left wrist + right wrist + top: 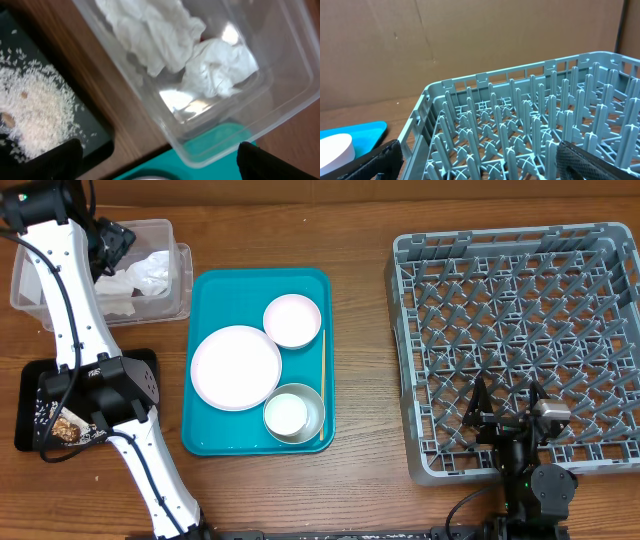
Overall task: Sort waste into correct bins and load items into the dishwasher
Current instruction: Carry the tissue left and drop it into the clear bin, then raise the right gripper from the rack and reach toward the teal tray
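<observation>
While everything's sitting on a brown wood-grain counter [360, 240], plain brown cardboard sheeting [420, 40] is standing behind it in the right wrist view, so not much of a room is showing.

The clear rectangular plastic tub [182, 280] is sitting at the far left with its long side running left-right, and the crumpled white paper napkins [150, 272] are lying inside it. The left pincer [160, 167] is hovering right over that tub, jaws spread wide, gripping nothing. Nearer the front, the shallow black rectangular tray [30, 395] is holding loose white rice [35, 110] and a brown food bit [65, 428].

The big teal serving tray [215, 430] is sitting mid-counter, carrying the white round dinner plate [236, 367], a small white bowl [292, 320] and a steel-sided bowl [293, 413]. The thin wooden chopstick [322, 385] is lying along the tray's right edge, its long axis pointing front to back.

The large square grey plastic dish rack [520, 330] is taking up the right side, pegs pointing up, and the right pincer [505, 402] is hanging over its near edge, also gaping wide and gripping nothing.
</observation>
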Available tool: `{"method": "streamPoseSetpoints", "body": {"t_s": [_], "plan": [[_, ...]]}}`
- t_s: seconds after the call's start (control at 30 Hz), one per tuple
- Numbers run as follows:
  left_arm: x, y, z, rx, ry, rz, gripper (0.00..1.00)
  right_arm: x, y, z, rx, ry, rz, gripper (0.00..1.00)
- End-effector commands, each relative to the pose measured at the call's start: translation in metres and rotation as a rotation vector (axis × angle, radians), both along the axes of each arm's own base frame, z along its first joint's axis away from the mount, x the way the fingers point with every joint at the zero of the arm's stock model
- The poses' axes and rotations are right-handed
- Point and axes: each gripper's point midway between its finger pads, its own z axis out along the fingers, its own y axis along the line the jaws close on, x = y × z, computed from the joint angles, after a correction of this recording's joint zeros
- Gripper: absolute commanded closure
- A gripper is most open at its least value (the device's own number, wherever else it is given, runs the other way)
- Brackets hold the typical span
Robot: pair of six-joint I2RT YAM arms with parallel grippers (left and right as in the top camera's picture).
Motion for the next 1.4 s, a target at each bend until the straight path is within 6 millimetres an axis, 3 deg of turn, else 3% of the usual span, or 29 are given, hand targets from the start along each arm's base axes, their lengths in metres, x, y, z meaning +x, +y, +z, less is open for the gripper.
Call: {"method": "streamPoseSetpoints", "body": {"t_s": [0.0,0.07,0.17,0.27,0.33,1.37], "plan": [[-0.01,0.002,0.032,-0.002,-0.066,0.043,0.0,0.0,-0.001,-0.001,-0.001,-0.006,-0.004,0.0],[-0.019,0.015,0.052,0.028,-0.098,0.067,0.0,0.0,-0.001,-0.001,-0.001,-0.006,-0.004,0.0],[-0.033,0.039,0.064,0.109,-0.095,0.12,0.0,0.0,-0.001,-0.001,-0.001,-0.006,-0.004,0.0],[-0.045,0.064,0.066,0.19,-0.064,0.173,0.0,0.0,-0.001,-0.001,-0.001,-0.005,-0.004,0.0],[-0.047,0.068,0.065,0.188,-0.061,0.184,0.0,0.0,-0.001,-0.001,-0.001,-0.006,-0.004,0.0],[-0.048,0.07,0.065,0.188,-0.061,0.188,0.0,0.0,-0.001,-0.001,-0.001,-0.006,-0.003,0.0]]}}
